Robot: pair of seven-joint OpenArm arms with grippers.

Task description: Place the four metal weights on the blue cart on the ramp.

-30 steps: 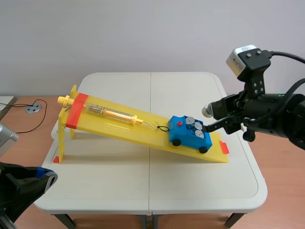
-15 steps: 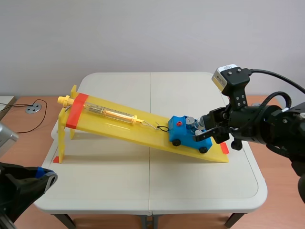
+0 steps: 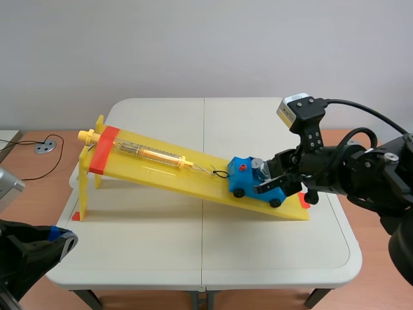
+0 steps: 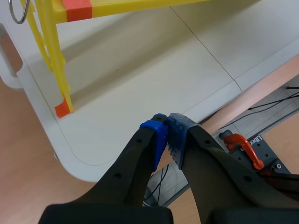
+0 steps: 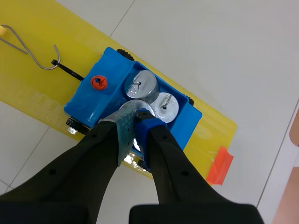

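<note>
The blue cart (image 3: 245,175) (image 5: 91,100) sits near the low end of the yellow ramp (image 3: 161,169) (image 5: 28,79). Three metal weights (image 5: 141,85) (image 5: 166,106) stand in its tray. One of them (image 5: 132,108) shows right at the tips of my right gripper (image 5: 135,122) (image 3: 266,185), which is down over the cart's tray and shut on it. Its fingers hide the tray's near part. My left gripper (image 4: 166,128) (image 3: 59,236) is shut on nothing, low by the table's front left corner, far from the cart.
A yellow spring scale (image 3: 148,154) lies along the ramp, and its wire hook (image 5: 28,51) is tied to the cart. Orange tape (image 5: 219,165) marks the ramp's low end. The ramp's legs (image 4: 58,70) stand at the table's left. A cable and disc (image 3: 44,147) lie beyond the left edge.
My right gripper has moved left and down, from beside the cart's lower end to right over its tray. The left arm has not moved.
</note>
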